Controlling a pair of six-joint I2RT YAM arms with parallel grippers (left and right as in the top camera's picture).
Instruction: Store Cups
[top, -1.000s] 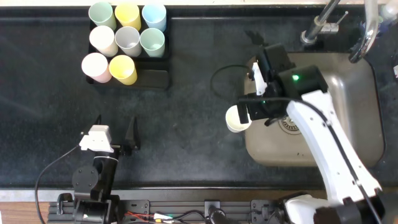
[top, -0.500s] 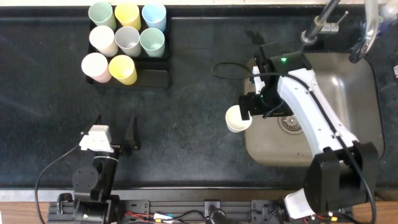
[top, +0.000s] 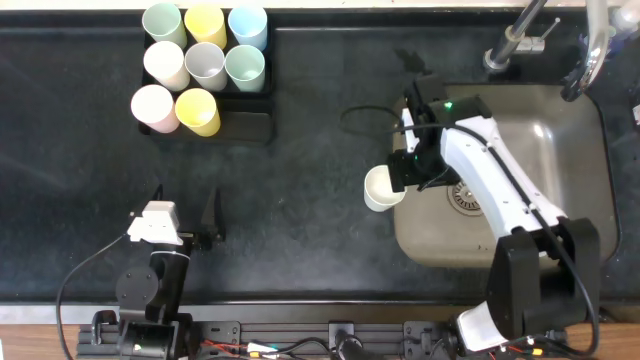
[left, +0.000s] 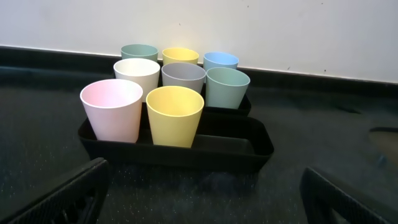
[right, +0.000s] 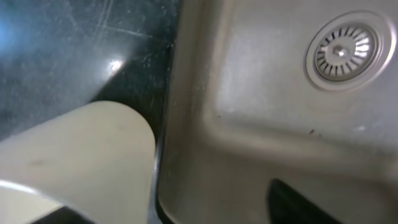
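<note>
**Cream cup at the sink's edge, right arm on it**

My right end effector (top: 402, 176) sits against the rim of a cream cup (top: 380, 188). It is closing around the cup's wall but is not yet gripping it. In the top view the cup shows its open mouth. It is over the dark desk (top: 300, 230), just beside the left lip of the steel sink (top: 560, 210). From the right wrist camera the cup's wall lies close in, next to the sink's rim. The round drain (right: 341, 51) is farther off in the basin.

My left end effector (top: 187, 205) is spread wide with nothing between its jaws. It is low on the left side of the desk near its own base, well apart from the cream cup. It faces the black tray (left: 186, 155), which lies at the back of the desk, left of centre.

Eight cups stand upright in the tray:
- **Back row:** a sage cup (left: 139, 53), a back yellow cup (left: 180, 57) and a blue cup (left: 221, 61).
- **Middle row:** a white cup (left: 137, 73), a grey cup (left: 183, 76) and a pale green cup (left: 227, 87).
- **Front row:** a pink cup (left: 112, 111) touching a front yellow cup (left: 175, 117).
</note>
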